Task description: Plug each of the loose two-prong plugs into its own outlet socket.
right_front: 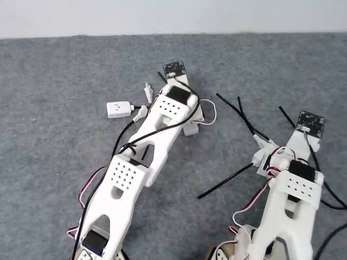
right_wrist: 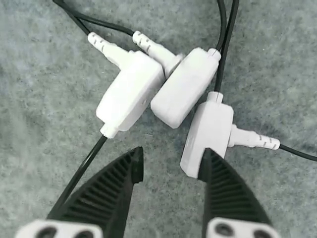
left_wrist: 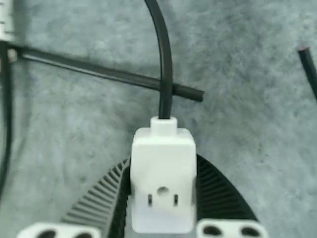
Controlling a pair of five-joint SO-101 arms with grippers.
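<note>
My left gripper [left_wrist: 163,171] is shut on a white outlet socket [left_wrist: 162,178] with a black cord [left_wrist: 166,64]; its two slots face the wrist camera. From above, this gripper [right_front: 190,123] sits mid-table. Left of it lie another white socket [right_front: 119,109], a loose white plug [right_front: 140,112] right beside that socket, and a second plug [right_front: 147,92] a little farther back. My right gripper [right_wrist: 171,156] is open over three white socket blocks [right_wrist: 130,94] [right_wrist: 185,87] [right_wrist: 208,131]. Each block has a ribbed plug end [right_wrist: 257,141] at it. One finger [right_wrist: 218,188] overlaps the nearest block.
The surface is grey carpet [right_front: 54,81]. Thin black cables [right_front: 238,116] [right_front: 225,181] fan out between the two arms. A black cable [left_wrist: 109,74] crosses the carpet beyond the held socket. Open carpet lies at the far left and along the back.
</note>
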